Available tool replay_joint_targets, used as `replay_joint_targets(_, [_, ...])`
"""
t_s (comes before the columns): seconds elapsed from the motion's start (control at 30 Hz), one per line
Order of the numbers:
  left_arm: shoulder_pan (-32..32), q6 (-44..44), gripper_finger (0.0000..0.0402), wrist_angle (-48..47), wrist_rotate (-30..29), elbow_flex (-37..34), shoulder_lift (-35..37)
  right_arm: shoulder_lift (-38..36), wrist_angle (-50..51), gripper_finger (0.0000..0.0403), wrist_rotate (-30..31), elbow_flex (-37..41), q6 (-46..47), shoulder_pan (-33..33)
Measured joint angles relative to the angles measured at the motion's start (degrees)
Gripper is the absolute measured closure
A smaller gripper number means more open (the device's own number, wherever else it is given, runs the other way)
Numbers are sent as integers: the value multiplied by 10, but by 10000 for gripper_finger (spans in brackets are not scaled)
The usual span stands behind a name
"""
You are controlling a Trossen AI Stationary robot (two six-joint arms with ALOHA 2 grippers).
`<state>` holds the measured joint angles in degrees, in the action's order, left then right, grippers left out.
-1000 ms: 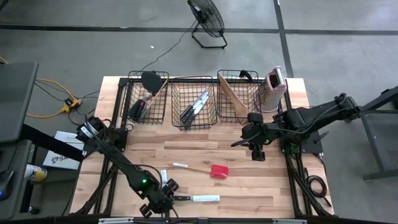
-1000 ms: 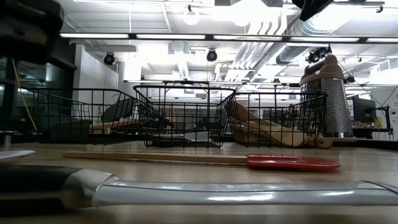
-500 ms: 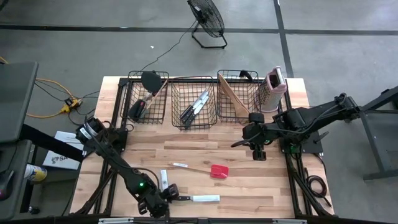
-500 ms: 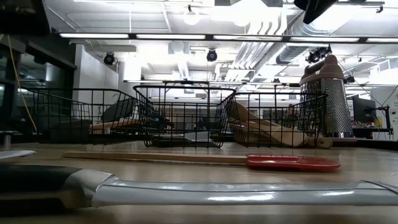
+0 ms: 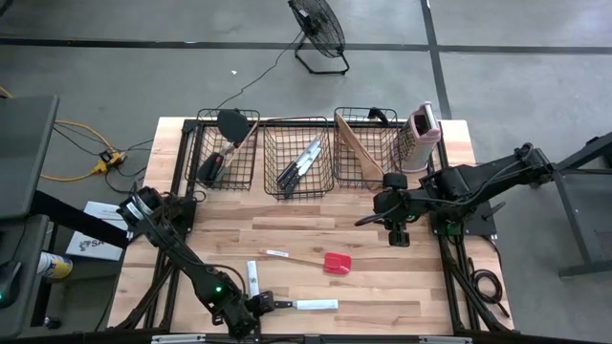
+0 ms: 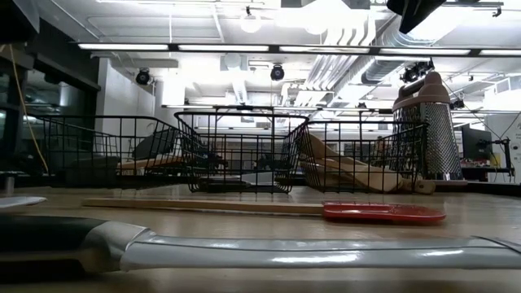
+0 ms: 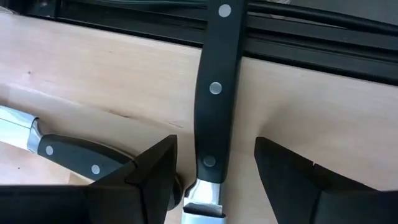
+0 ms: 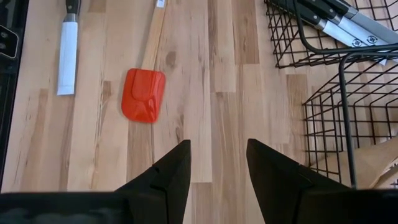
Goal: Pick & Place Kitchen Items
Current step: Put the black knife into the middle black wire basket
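Straddling the black-handled knife (image 7: 211, 93), the spread left gripper (image 7: 214, 180) risks nudging the second knife (image 7: 74, 155) beside one finger.

Grey concrete floor (image 5: 497, 86), black fan (image 5: 318, 29), perhaps fluorescent ceiling lights (image 6: 203, 47).

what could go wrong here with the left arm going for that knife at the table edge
1. The left gripper has open jaws straddling the black-handled steel knife, which lies right by the table's black edge rail; a sideways nudge could push it off.
2. A second black-handled knife lies beside one finger and could get bumped or pinched.
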<state>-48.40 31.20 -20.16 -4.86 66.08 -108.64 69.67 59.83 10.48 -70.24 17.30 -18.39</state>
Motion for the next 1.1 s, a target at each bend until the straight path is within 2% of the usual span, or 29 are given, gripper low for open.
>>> replay_joint_targets(0.43, [0,-48,297,-1,18,-1,-2,0,0,254,0,0,8,0])
replay_joint_targets(0.6, [5,-158,334,3,14,-1,-2,0,0,254,0,0,9,0])
replay_joint_targets(0.87, [38,-394,335,12,-20,-1,-3,0,0,254,0,0,9,0])
replay_joint_targets(0.97, [47,-431,335,19,-21,-2,-3,0,0,254,0,0,9,0])
replay_joint_targets(1.1, [50,-431,335,13,-24,20,-7,0,0,254,0,0,9,0])
